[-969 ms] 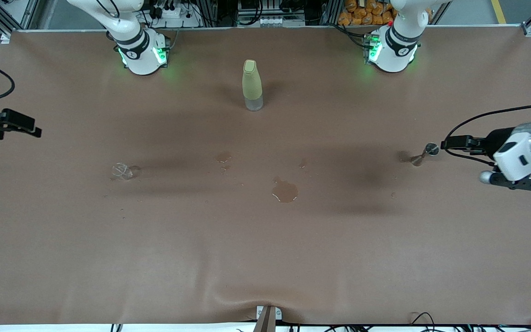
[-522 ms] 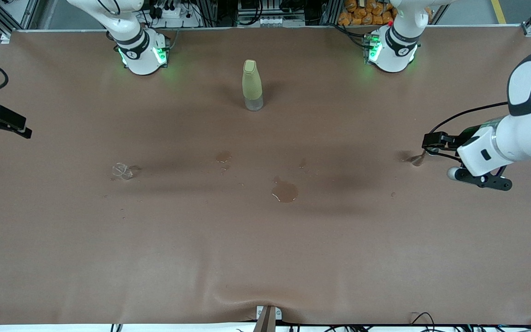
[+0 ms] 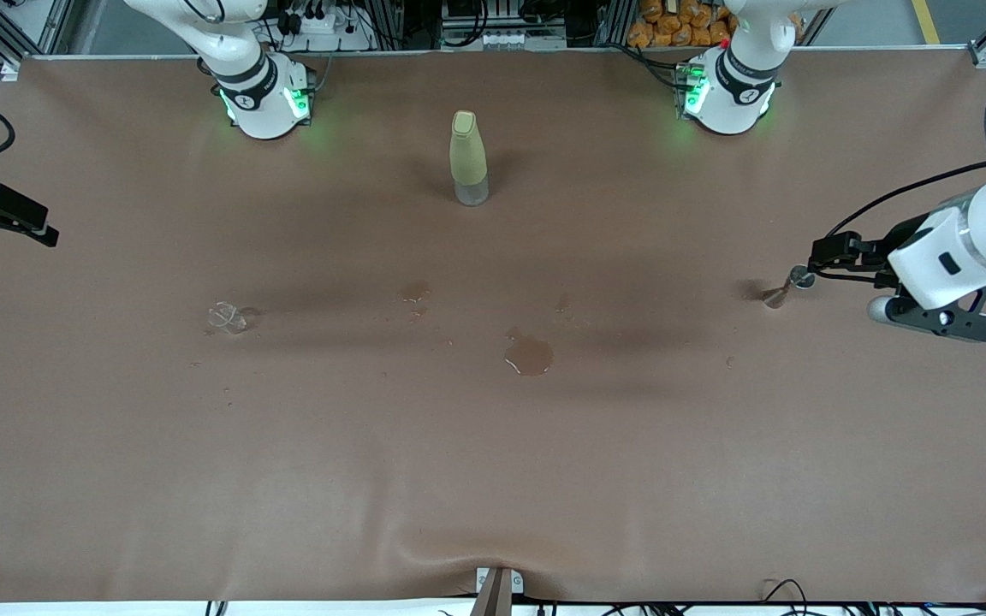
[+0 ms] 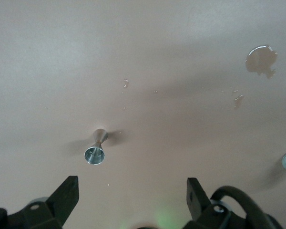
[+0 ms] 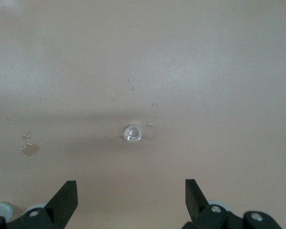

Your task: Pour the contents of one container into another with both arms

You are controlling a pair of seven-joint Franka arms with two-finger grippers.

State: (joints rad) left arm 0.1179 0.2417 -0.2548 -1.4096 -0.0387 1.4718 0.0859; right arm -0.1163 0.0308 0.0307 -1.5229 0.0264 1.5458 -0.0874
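Note:
The tiny clear glass cup (image 3: 228,317) sits on the brown table toward the right arm's end. In the right wrist view the cup (image 5: 133,134) lies ahead of my right gripper (image 5: 129,187), which is open and empty. In the front view that gripper (image 3: 9,224) hovers at the table's edge, well apart from the cup. The silvery jigger (image 3: 782,289) stands toward the left arm's end. My left gripper (image 3: 825,253) hangs just beside it, open and empty. The left wrist view shows the jigger (image 4: 96,148) ahead of the open left gripper (image 4: 132,186), off to one finger's side.
A tall yellow-green bottle (image 3: 468,158) stands mid-table near the robots' bases. A wet puddle (image 3: 529,355) and a smaller one (image 3: 414,293) lie between the cup and the jigger, with small drops around. The puddle (image 4: 261,61) also appears in the left wrist view.
The left gripper swung over the jigger, covering its rim, then drew back toward the table's end. The right gripper drifted slightly outward. Cup and jigger have not moved.

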